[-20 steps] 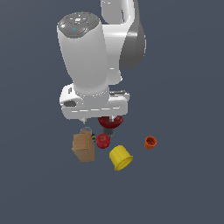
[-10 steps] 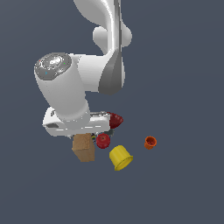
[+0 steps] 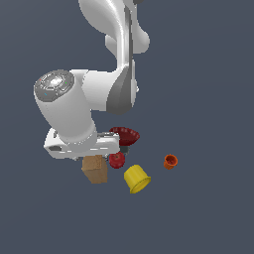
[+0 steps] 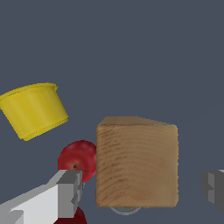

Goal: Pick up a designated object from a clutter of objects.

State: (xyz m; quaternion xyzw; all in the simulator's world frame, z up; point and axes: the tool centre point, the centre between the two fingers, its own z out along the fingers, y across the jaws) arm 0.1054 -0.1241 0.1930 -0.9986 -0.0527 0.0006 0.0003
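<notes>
Yellow cup (image 4: 34,109) beside brown box (image 4: 137,162)

box: tan-brown block (image 3: 95,169) (image 4: 137,162) with a wood-grain face (largest of the lot), upright, plain-sided
box place: at the exterior view's left end of the clutter, just beside the red ball
red ball: small, round (image 3: 117,159) (image 4: 79,160), between the box and the dark red bowl
dark red bowl: (image 3: 125,135), behind the ball
yellow cup: (image 3: 136,179) (image 4: 33,109), lying tilted on its side, near the box
orange cup: small (image 3: 170,161), apart at the exterior view's right
</notes>
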